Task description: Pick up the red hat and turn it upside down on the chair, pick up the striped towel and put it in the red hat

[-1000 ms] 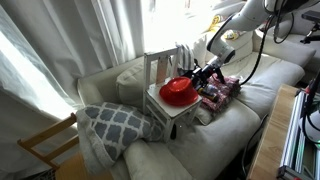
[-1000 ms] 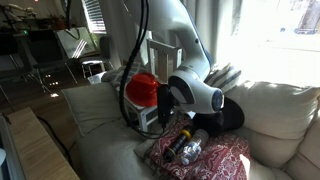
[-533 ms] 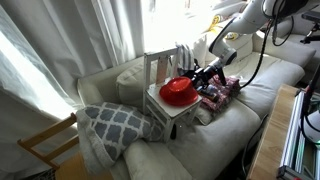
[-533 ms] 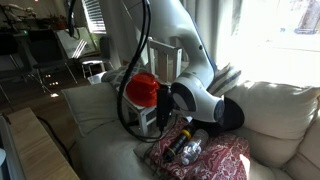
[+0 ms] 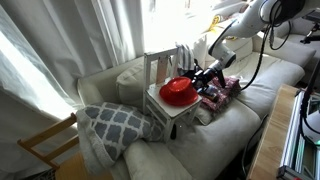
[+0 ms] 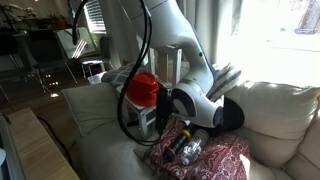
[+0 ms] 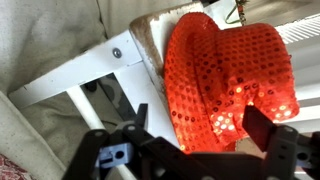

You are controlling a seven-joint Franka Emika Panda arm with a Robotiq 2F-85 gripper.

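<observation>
Red hat (image 5: 178, 92) sits on chair (image 5: 157, 68) seat, apparently crown-up, not yet flipped. Gripper (image 7: 197, 125) level with the seat's edge, jaws spread wide, empty. In wrist view, hat's brim lies dead ahead, between the fingertips. Likely next: close on brim.

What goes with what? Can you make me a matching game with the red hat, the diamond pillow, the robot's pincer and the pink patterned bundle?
Things:
1. red hat
2. pillow
3. pincer
4. patterned bundle

Matches:
A. open, right by the hat's edge
B. grey with white diamonds
C. red-pink, lying on the sofa
D. sitting on the seat of the white chair

Right pairs: 1-D, 2-B, 3-A, 4-C.
</observation>
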